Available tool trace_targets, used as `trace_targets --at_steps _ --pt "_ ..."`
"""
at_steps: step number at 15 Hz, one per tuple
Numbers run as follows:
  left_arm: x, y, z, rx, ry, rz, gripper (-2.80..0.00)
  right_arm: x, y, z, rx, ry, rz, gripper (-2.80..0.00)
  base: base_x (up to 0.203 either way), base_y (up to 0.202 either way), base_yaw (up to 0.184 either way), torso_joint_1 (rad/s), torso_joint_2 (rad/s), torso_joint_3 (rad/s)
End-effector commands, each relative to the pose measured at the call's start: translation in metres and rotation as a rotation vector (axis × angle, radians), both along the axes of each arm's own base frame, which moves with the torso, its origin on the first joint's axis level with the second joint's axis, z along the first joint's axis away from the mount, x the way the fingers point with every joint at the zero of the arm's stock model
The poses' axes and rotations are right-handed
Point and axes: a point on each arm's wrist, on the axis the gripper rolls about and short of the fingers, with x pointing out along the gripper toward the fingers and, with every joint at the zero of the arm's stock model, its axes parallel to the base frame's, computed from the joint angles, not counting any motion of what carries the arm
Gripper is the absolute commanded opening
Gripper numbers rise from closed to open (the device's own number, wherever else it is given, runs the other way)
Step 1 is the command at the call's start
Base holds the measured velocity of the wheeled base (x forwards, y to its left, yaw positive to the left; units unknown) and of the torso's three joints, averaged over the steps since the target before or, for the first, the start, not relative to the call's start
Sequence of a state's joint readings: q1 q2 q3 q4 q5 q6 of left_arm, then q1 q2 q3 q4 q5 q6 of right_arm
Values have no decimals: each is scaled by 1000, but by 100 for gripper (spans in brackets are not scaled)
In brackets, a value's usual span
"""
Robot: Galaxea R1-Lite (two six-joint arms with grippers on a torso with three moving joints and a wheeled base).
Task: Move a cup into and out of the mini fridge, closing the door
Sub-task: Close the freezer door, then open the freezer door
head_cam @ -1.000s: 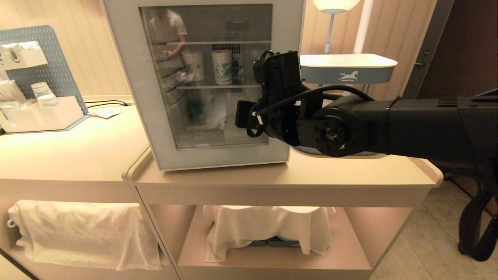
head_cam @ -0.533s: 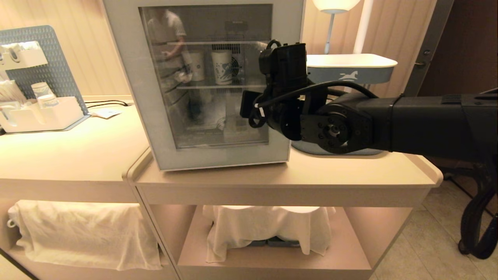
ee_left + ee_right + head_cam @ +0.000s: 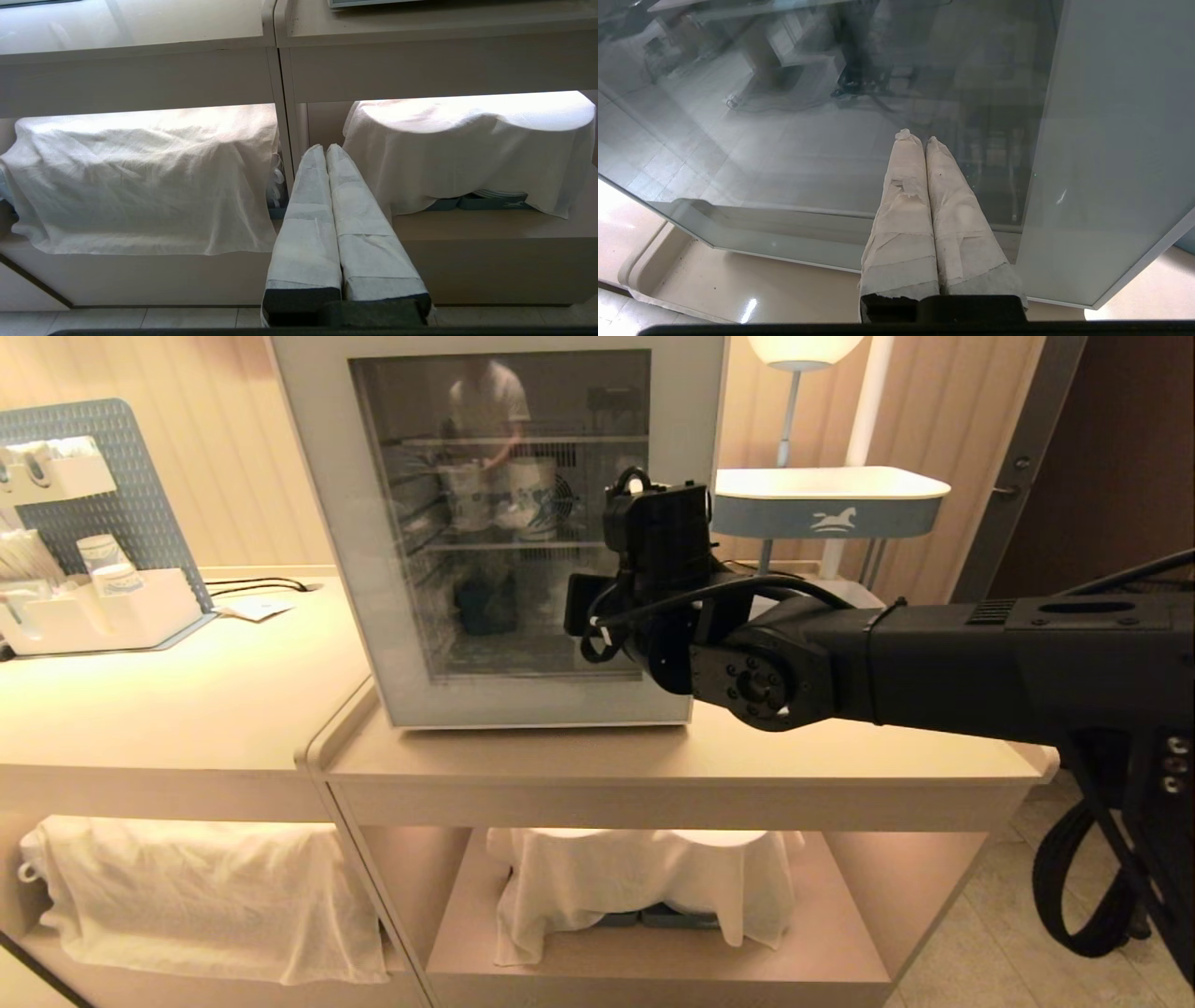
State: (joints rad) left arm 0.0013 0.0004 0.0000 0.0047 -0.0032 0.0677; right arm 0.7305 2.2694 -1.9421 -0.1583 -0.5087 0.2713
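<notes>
Glass fills the upper middle of the head view: the door [image 3: 509, 532] of the mini fridge [image 3: 495, 523] looks flush with the cabinet, and through it the cup [image 3: 536, 497] with the blue swirl stands on the middle shelf, beside another white cup. The right gripper [image 3: 607, 607] sits at the door's right edge, its black wrist crossing in front of the frame; its fingertips are hidden here by the wrist. A blue-and-white tray [image 3: 829, 502] stands behind, and white cloths [image 3: 201, 887] drape the lower shelves.

From the left wrist view, the left gripper [image 3: 326, 148] hangs parked low, facing the draped shelves, its wrapped fingers [image 3: 306, 219] pressed together on nothing.

From the right wrist view, the right gripper's taped fingers [image 3: 901, 205] are likewise pressed together and empty, tips at or nearly at the glass close to the pale frame; contact cannot be confirmed.

Judged from this, the closing push is finishing with the cup inside. Fetching it out next would call for catching the door's left edge and swinging it open.
</notes>
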Motion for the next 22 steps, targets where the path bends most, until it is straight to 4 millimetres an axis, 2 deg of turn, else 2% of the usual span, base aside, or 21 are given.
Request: trace_targets --at_steps 1,3,8,11,13,16,18,19,21,22 --pt "0 0 0 1 1 0 -280 9 -1 -13 -17 22 -16 -280 0 0 0 0 0 0" --pt "0 0 0 0 0 1 -280 5 -5 -8 -28 30 -7 -280 0 0 0 0 0 0" --pt "0 0 0 1 0 0 -280 -41 -49 16 -251 238 -4 -280 0 0 0 0 0 0" --pt "0 0 0 0 -1 0 -280 -70 -93 26 -337 340 -41 -280 0 0 0 0 0 0" --pt "0 0 0 1 0 0 -280 -93 -139 36 -390 409 -100 -280 0 0 0 0 0 0" --pt "0 0 0 0 1 0 -280 -141 -220 44 -418 470 -264 -280 0 0 0 0 0 0" --pt "0 0 0 1 0 1 -280 -180 -262 45 -426 466 -359 -280 0 0 0 0 0 0" --pt "0 0 0 0 1 0 -280 -206 -278 42 -427 447 -399 -280 0 0 0 0 0 0" --pt "0 0 0 0 1 2 -280 -249 -300 29 -404 388 -469 -280 0 0 0 0 0 0" --pt "0 0 0 0 -1 0 -280 -273 -309 15 -394 354 -507 -280 0 0 0 0 0 0"
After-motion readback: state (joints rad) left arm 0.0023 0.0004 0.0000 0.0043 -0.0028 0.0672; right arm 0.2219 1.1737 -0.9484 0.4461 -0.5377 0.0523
